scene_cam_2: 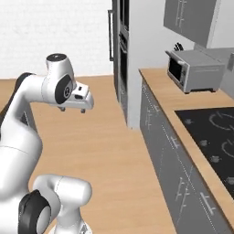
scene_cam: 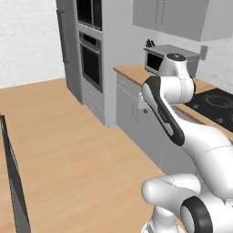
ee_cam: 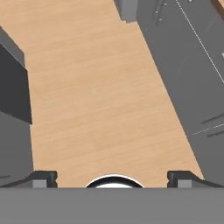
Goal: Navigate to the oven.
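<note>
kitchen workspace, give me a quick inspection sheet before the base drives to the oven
surface: light wood plank floor, open between base and tall unit
job's things: built-in stainless wall oven with dark glass door, set in the tall grey cabinet column, ahead and left of the counter run
clutter: small silver countertop toaster oven on the wood counter; black cooktop nearer the base
grippers: tool points down at the floor, fingertips wide apart, nothing between them
cables: nothing seen
surroundings: white brick wall, grey upper cabinets, grey base cabinets
</note>
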Motion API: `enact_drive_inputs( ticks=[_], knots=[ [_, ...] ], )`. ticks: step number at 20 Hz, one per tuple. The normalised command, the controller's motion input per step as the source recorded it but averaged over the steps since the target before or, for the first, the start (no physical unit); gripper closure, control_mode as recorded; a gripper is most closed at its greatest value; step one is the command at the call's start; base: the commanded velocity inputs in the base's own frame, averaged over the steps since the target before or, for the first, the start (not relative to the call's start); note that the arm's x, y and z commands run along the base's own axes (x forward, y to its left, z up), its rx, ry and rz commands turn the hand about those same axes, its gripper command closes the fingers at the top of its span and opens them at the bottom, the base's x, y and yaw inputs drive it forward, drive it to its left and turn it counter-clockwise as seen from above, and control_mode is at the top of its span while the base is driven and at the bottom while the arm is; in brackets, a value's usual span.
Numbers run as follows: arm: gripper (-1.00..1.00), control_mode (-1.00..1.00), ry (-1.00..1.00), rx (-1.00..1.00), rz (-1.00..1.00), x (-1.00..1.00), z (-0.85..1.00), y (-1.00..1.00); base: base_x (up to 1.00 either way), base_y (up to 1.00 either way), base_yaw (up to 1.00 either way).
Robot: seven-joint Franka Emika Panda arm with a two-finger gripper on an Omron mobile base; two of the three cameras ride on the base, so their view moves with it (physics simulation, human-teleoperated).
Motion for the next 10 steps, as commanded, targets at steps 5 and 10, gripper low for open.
enact_drive_inputs(
  ticks=[5,10],
  knots=[
    [-1.00,1.00,0.00,0.00,0.00,0.00,0.00,0.00,1.00,0.76,-0.11],
    [-1.00,1.00,0.00,0.00,0.00,0.00,0.00,0.00,1.00,0.26,-0.03]
  ],
)
